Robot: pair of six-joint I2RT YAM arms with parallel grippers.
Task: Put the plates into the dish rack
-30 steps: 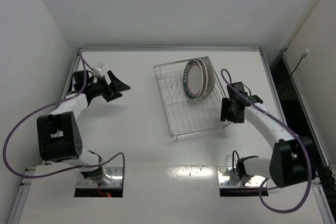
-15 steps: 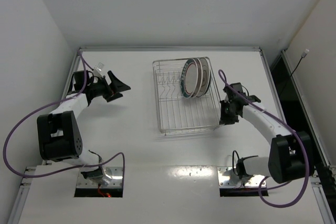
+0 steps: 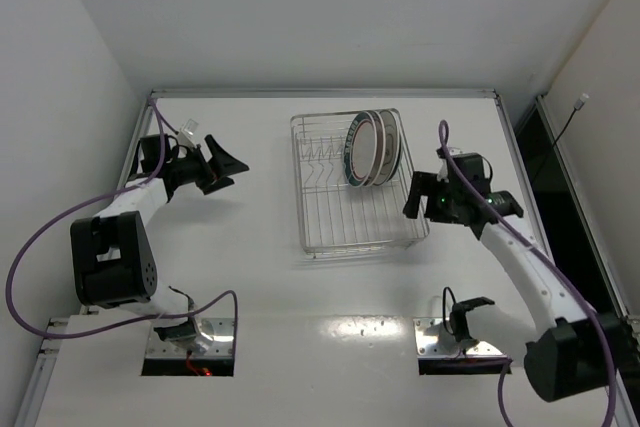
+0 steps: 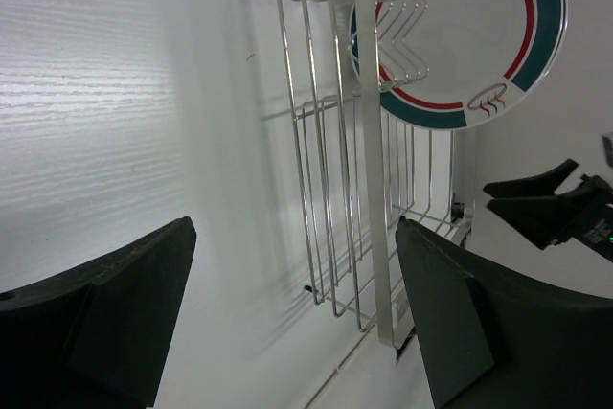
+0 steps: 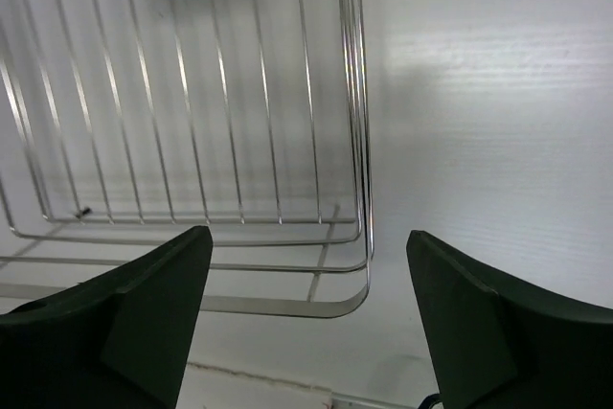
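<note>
The silver wire dish rack (image 3: 330,217) sits at the middle back of the table. A tight row of plates (image 3: 372,149) stands upright in its far right part; the front one is white with a dark green rim and a red ring (image 4: 460,35). I cannot tell the plates behind it apart. My left gripper (image 3: 232,167) is open and empty, well left of the rack, facing it (image 4: 335,189). My right gripper (image 3: 413,197) is open and empty, just off the rack's near right corner (image 5: 356,237), not touching it.
The white table (image 3: 250,277) has a raised rim along its back and sides. White walls stand close on the left and behind. My right gripper also shows past the rack in the left wrist view (image 4: 546,203).
The rack has swung from askew to square with the table. My right gripper has lifted off its right edge and pulled back a little. The left arm has not moved.
</note>
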